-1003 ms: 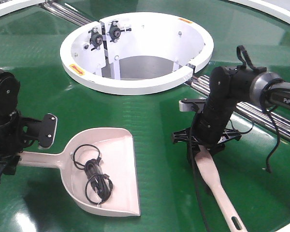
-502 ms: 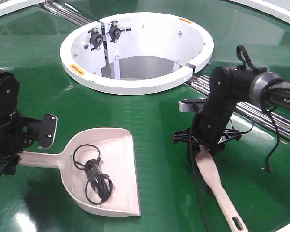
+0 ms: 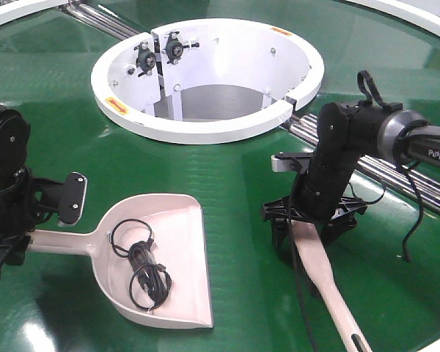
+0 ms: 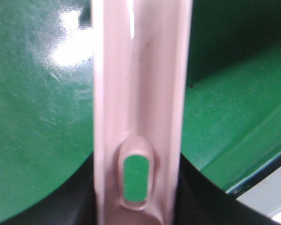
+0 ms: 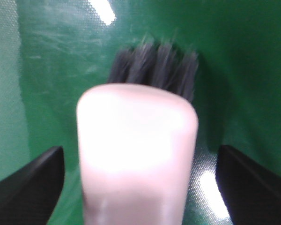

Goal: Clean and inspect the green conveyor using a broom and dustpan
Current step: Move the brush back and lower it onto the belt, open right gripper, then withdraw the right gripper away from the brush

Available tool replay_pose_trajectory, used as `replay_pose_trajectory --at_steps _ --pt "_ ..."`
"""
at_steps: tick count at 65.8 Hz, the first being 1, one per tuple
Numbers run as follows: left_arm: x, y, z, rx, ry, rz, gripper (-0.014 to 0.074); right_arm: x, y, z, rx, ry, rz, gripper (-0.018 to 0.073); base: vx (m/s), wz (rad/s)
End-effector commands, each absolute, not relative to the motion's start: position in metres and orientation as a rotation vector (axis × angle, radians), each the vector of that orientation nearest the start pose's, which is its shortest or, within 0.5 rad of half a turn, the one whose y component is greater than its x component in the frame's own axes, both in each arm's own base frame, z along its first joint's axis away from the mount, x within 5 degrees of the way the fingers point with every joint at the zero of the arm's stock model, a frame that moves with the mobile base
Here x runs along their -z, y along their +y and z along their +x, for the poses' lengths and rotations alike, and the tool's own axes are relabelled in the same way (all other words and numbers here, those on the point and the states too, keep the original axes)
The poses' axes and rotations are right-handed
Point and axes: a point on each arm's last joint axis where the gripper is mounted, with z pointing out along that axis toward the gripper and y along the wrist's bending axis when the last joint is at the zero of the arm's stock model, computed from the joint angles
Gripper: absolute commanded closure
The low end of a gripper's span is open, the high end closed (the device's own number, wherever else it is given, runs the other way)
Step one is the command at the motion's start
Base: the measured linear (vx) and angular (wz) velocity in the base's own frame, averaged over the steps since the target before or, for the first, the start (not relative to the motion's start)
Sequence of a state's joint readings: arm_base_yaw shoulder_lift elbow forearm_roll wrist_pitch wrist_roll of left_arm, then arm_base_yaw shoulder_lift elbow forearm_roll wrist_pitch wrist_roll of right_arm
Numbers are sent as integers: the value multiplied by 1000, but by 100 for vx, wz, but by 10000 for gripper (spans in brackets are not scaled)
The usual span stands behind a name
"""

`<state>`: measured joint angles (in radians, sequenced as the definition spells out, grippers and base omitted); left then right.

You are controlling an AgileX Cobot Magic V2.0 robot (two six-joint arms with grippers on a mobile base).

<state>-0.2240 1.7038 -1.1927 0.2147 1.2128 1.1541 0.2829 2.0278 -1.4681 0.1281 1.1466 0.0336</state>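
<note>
On the green conveyor (image 3: 235,183) lies the pale dustpan (image 3: 176,235) with a coiled black cable (image 3: 143,268) inside it. My left gripper (image 3: 15,242) is shut on the end of its handle. The left wrist view shows that slotted handle (image 4: 140,93) pinched between the black jaws of my left gripper (image 4: 138,197). The broom (image 3: 323,279) rests on the belt at the right, handle toward the near edge. My right gripper (image 3: 306,231) stands open over its head. In the right wrist view the broom head (image 5: 138,150) and dark bristles (image 5: 154,65) sit between spread fingers (image 5: 33,183), with belt showing on both sides.
A white ring hub (image 3: 205,128) with an open centre rises behind the tools. Silver roller bars (image 3: 381,172) run behind the right arm and also show at the back left. A white rim (image 3: 425,18) curves along the far right.
My right gripper has opened over the broom head, its fingers now spread beside it. The broom handle swung a little left. The left arm and dustpan are still.
</note>
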Motion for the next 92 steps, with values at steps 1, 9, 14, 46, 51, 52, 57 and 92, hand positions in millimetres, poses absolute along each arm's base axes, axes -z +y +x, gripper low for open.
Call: replay_pose_trajectory --at_steps 1,9,14,46,51,52,57,92 --pt "-243 -54 301 -249 2413 2174 619 -207 116 371 -204 3077 -309 -78 0 0" --pt "-243 -54 301 -249 2413 2174 619 -228 117 370 -221 2972 -306 -66 0 0" --pt "-243 -54 301 -249 2413 2174 619 -240 115 365 -235 2873 -295 -61 0 0" --pt "-243 -54 301 -249 2413 2174 619 -312 73 237 -240 2226 -281 18 0 0" --pt "-243 -54 301 -249 2413 2174 619 -317 65 213 -242 2159 -276 57 0 0" --pt "-243 -54 301 -249 2413 2174 619 -317 64 209 -241 2145 -275 67 0 0" --pt "-243 -54 301 -249 2413 2174 619 -319 57 187 -237 2076 -272 125 0 0" --pt "-243 -54 301 -249 2413 2174 619 -330 37 118 -245 1846 -254 569 0 0"
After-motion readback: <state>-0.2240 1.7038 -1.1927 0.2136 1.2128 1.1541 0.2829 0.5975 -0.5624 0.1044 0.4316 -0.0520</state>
